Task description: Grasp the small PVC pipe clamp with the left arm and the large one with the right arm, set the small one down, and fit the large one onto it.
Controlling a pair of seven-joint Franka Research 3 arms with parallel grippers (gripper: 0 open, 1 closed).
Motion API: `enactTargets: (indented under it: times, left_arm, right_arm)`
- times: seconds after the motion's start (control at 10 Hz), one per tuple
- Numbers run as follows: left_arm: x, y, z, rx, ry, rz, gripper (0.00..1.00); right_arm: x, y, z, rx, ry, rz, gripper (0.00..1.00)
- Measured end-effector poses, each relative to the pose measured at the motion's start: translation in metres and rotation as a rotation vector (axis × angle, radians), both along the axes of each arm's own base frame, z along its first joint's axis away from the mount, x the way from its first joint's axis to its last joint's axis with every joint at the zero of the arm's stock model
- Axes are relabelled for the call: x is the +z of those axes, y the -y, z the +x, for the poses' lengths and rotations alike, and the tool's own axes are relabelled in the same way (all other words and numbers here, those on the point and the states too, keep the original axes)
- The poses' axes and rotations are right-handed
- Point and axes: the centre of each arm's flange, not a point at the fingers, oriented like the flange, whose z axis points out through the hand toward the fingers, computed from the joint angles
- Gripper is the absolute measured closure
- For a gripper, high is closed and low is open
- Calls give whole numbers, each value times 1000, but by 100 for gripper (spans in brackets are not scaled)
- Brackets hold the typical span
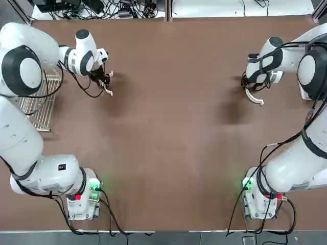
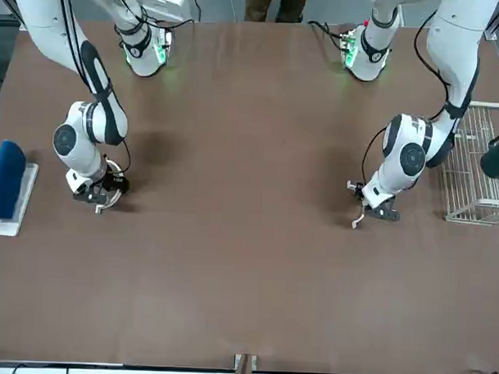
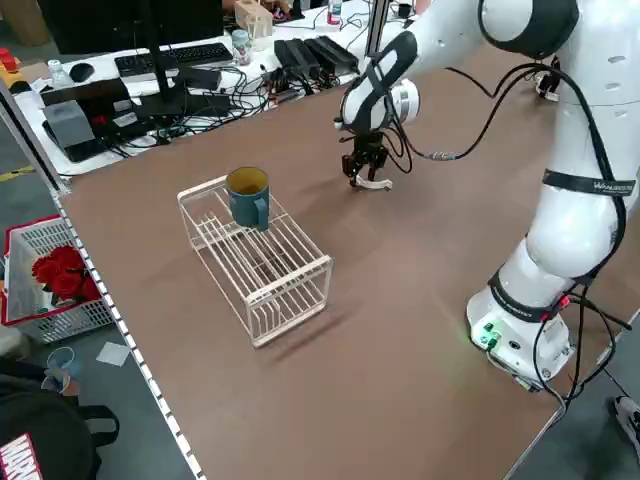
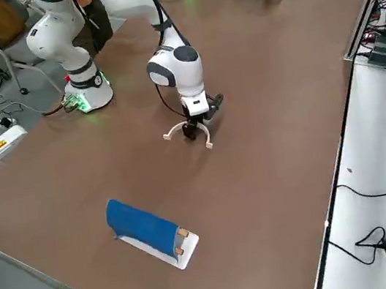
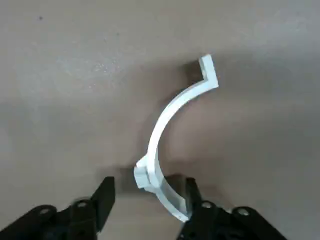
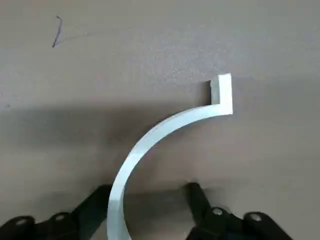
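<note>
Brown surface (image 1: 168, 127) spanning the whole top view. Left arm (image 1: 30, 66) reaching up the nine o'clock side, right arm (image 1: 306, 61) up the three o'clock side, well apart. Wire rack (image 3: 260, 265) at the nine o'clock edge, carrying a blue mug (image 3: 248, 196). Blue pad (image 4: 144, 227) lying on a white base (image 4: 168, 252) toward three o'clock.

Right gripper (image 6: 150, 197) low over the surface near two o'clock, jaws spread either side of the large one (image 6: 165, 130), which passes between them with its end tab (image 6: 222, 90) on the far side.

Left gripper (image 5: 147, 192) near ten o'clock, jaws spread around the small PVC pipe clamp (image 5: 167, 135); one finger (image 5: 192, 197) touching the clip, the other apart from it.
</note>
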Motion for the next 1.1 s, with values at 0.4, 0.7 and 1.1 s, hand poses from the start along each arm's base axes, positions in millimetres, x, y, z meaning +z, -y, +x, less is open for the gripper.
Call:
enactTargets:
  times: [0.4,0.7,1.1]
  left_arm:
    - [4,-4,9,-22,21,16,79]
    - [45,9,34,75,51,33,79]
    - [139,183,34,292,70,-25,79]
  right_arm:
    - [3,-2,1,2,2,3,80]
    - [4,-2,1,3,1,3,86]
    - [7,-11,3,9,-32,16,86]
